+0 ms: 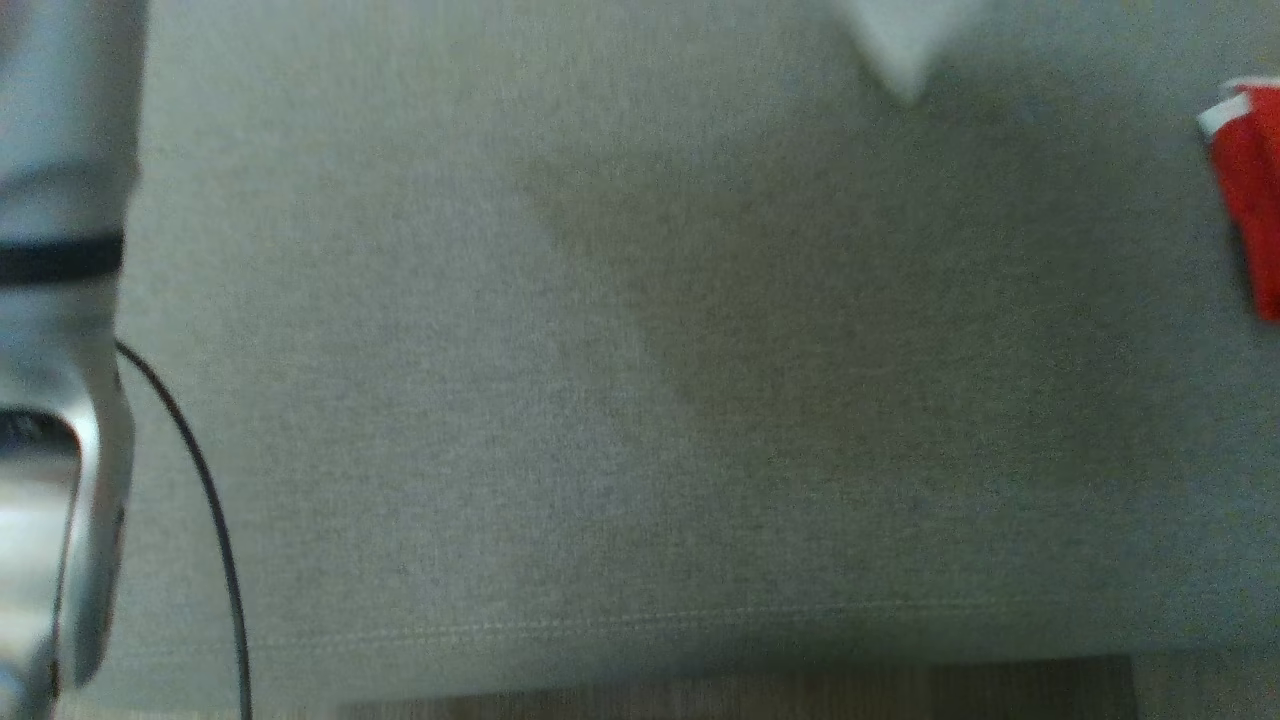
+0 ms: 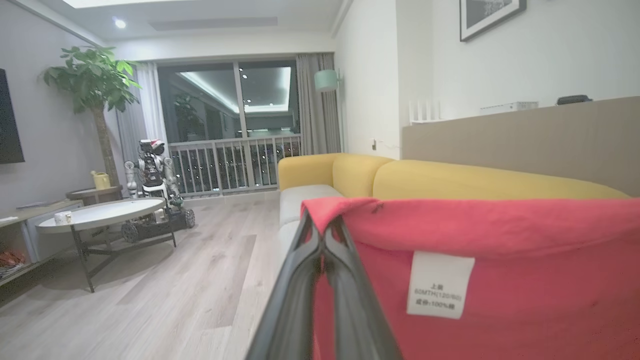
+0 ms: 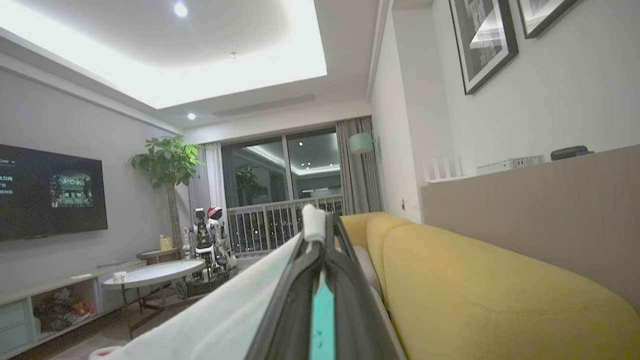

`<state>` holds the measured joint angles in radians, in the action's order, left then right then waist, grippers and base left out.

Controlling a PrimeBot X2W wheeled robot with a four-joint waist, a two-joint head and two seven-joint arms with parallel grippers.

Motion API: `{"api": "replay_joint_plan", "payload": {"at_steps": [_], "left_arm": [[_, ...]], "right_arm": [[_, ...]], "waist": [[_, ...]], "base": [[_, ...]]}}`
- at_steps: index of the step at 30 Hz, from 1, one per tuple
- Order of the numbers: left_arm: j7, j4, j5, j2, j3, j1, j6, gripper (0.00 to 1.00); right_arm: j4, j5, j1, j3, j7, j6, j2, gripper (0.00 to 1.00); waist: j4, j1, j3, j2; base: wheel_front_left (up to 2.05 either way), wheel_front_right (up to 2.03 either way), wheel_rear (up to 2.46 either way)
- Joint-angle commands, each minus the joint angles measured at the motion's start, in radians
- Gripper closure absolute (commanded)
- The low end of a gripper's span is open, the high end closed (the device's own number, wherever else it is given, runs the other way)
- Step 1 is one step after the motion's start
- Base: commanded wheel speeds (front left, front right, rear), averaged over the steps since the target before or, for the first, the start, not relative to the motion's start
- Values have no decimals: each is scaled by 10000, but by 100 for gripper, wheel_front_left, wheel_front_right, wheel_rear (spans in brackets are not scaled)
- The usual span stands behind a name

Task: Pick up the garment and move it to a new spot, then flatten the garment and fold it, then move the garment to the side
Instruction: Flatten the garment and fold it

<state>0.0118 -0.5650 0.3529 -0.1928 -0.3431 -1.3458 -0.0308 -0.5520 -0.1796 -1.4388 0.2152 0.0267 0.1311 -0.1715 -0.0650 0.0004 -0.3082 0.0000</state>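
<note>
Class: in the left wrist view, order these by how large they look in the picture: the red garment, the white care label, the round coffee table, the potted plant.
1. red garment
2. round coffee table and potted plant, too alike to rank
3. white care label

Nearness inflates the garment and label.

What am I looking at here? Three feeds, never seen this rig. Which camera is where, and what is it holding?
It's a wheeled two-arm robot. The head view looks down at a grey sofa seat; a pale forearm shows at the left edge, with red cloth at the right edge. The other two feeds are wrist cameras looking along each gripper's fingers into a living room with a yellow sofa back. The left gripper is shut on a red garment with a white care label. The right gripper is shut on white fabric; whether that belongs to the same garment isn't clear.
</note>
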Motion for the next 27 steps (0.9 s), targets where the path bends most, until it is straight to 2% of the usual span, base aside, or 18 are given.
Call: {"api": "replay_joint_plan", "payload": {"at_steps": [1, 2, 7, 12, 14, 19, 27], "left_arm": [[-720, -286, -227, -266, 241, -852, -78, 100], [-720, -286, -227, -266, 241, -852, -78, 100], [-2259, -1771, -489, 205, -59, -1246, 69, 100], [-2676, -2780, -444, 868, -320, -432, 207, 100], [-2714, -3102, -606, 1036, -646, 166, 309, 100], [-2731, -3355, -818, 1229, -1183, 1920, 639, 100], [-2734, -3493, -1052, 1121, -1533, 4520, 863, 100]], "right_arm": [[-277, 57, -605, -185, -798, -4, 198, 100], [-277, 57, -605, -185, -798, -4, 198, 100], [-1740, -706, -580, -560, -1888, -4, 128, 100], [-3106, -1476, 546, -535, -2108, -4, -183, 100], [-3652, -1814, 1171, -577, -1896, -4, -241, 100], [-4602, -2302, 2814, -1433, -1064, -4, -461, 100], [-5367, -2921, 4634, -2263, -132, -4, -735, 100]], "waist": [[-79, -4, -1031, 0], [-79, -4, -1031, 0], [-197, -4, -1493, 0], [-391, -4, -1720, 0], [-460, -4, -1649, 0], [-560, -4, -1174, 0], [-557, -4, 60, 0]], "base": [[0, 0, 0], [0, 0, 0], [0, 0, 0], [0, 0, 0], [0, 0, 0], [0, 0, 0], [0, 0, 0]]}}
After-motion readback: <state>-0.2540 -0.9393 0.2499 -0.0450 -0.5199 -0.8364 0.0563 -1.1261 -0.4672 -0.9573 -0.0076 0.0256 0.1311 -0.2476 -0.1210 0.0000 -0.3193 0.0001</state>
